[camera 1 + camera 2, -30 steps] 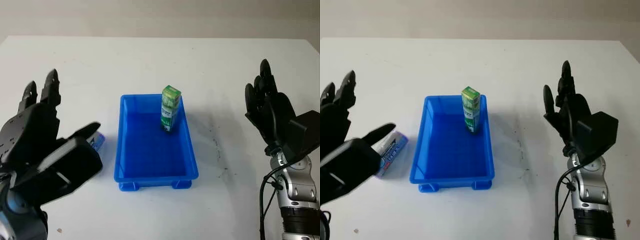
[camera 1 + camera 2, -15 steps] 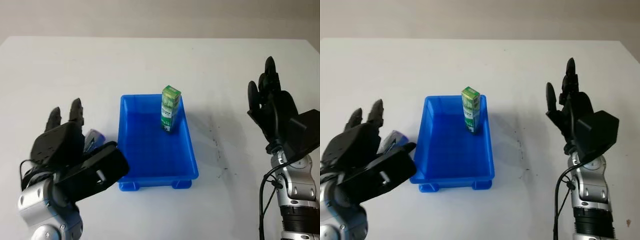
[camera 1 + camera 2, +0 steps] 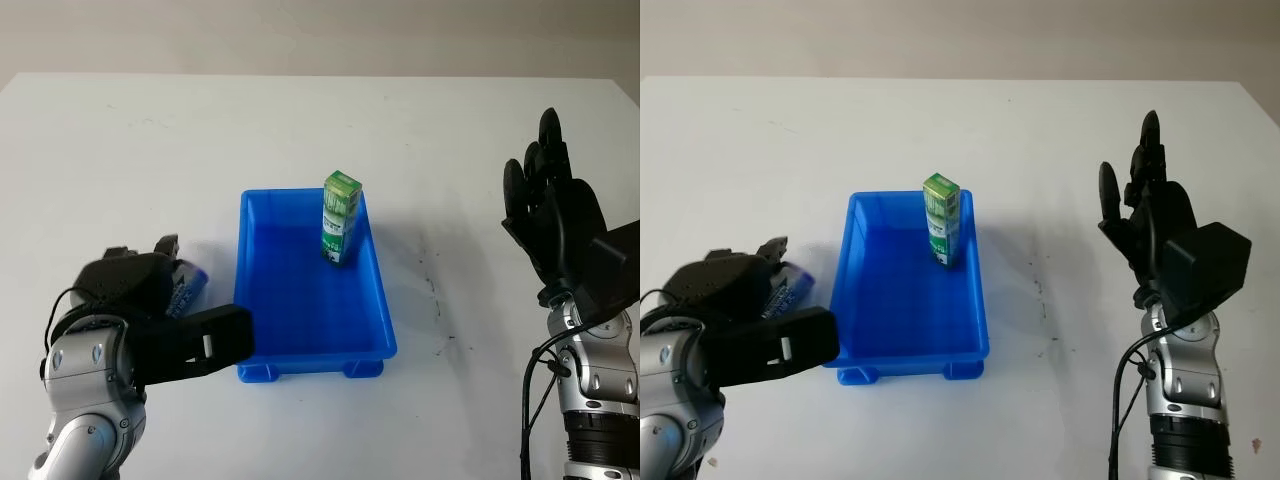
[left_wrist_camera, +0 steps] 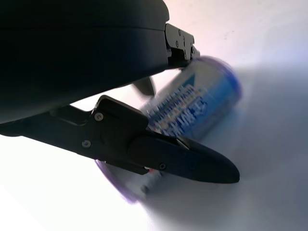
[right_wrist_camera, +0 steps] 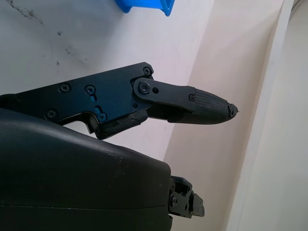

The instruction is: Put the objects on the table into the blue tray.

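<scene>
can (image 4: pixel 192 108) lies on the table just left of the tray (image 3: pixel 255 345), looks light, smooth and slippery, so left hand (image 3: pixel 135 320), fingers uncurled around it, should pinch its middle; right hand (image 3: pixel 555 225) open.

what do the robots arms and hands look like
Both hands are black, with chunky hard shells and jointed fingers fastened by small visible screws. The left hand sits on a rounded silver-grey wrist. The right hand has textured fingertip pads and tops a segmented silver and black forearm, with thin black cables looping alongside it.
</scene>
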`<state>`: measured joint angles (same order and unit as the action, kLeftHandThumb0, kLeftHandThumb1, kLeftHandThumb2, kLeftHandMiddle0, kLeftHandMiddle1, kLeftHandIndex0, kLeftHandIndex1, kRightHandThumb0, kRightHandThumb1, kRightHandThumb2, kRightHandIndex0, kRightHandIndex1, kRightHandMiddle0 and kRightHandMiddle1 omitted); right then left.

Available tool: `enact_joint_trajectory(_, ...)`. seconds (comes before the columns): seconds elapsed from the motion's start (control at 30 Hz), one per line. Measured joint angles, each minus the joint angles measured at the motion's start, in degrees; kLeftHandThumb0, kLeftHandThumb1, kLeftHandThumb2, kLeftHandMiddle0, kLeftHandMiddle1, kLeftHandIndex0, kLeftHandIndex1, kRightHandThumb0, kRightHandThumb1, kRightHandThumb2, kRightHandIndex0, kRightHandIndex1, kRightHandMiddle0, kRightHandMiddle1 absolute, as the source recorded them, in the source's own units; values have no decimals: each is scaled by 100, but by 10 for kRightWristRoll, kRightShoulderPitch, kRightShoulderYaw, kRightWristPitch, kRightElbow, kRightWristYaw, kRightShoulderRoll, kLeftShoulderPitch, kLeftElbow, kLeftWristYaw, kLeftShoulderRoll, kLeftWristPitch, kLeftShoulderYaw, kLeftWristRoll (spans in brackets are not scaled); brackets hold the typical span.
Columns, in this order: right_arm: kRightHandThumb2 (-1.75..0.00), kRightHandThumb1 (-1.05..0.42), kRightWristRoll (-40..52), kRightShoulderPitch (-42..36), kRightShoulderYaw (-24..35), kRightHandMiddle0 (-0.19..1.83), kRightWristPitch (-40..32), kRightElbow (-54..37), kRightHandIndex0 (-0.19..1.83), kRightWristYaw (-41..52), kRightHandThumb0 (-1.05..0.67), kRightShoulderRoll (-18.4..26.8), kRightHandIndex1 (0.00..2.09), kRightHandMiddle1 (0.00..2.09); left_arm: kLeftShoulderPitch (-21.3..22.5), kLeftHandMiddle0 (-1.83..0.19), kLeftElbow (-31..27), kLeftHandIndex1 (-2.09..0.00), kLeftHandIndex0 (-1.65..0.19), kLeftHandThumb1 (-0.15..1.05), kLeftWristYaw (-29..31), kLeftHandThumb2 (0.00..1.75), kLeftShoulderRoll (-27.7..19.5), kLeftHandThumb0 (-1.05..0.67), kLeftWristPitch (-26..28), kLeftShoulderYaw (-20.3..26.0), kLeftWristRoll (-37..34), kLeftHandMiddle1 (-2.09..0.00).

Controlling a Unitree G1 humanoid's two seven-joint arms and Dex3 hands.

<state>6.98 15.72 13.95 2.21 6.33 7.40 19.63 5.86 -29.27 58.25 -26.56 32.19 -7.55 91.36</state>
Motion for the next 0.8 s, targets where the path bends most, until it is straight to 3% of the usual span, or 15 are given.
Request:
enact_joint_trajectory(0.13,-56,-105,0,0,2,-19,1,1,-19,0,-76,0,0,0,14,-65,4,-115,-1,93,41,6,-6,-52,-55,7,44,-209)
enact_joint_trajectory(0.2,-55,-105,0,0,4,-19,1,1,-19,0,-76,0,0,0,14,-64,4,-122,-3,94,44,6,-5,-47,-70,18,46,-209)
enact_joint_trajectory(0.27,-55,-105,0,1,5,-19,1,2,-19,0,-76,1,0,0,8,-66,-2,-123,-8,97,22,6,-1,-43,-77,32,40,-209)
enact_joint_trajectory(0.4,-54,-105,0,3,6,-19,0,3,-19,1,-76,1,0,0,-16,-76,-8,-147,1,104,-44,9,1,-43,-102,45,35,-209)
enact_joint_trajectory(0.5,-53,-105,5,8,7,-19,1,4,-19,7,-76,1,0,0,-18,-58,-13,-155,4,105,-65,20,11,-44,-109,54,33,-209)
enact_joint_trajectory(0.57,-53,-105,7,9,7,-19,1,5,-19,9,-75,1,0,0,-18,-56,-22,-167,7,105,-76,24,19,-44,-114,61,26,-209)
enact_joint_trajectory(0.63,-53,-105,8,9,9,-19,1,5,-19,10,-76,1,0,0,-16,-59,-35,-175,6,105,-88,25,21,-45,-126,66,18,-209)
enact_joint_trajectory(0.7,-51,-105,8,9,10,-19,1,5,-19,10,-76,1,0,0,-14,-65,-48,-200,6,105,-111,23,20,-44,-143,72,2,-209)
enact_joint_trajectory(0.8,-51,-105,10,9,12,-19,1,5,-19,10,-76,1,0,0,-2,-73,-66,-208,-9,105,-135,22,5,-46,-178,78,-4,-209)
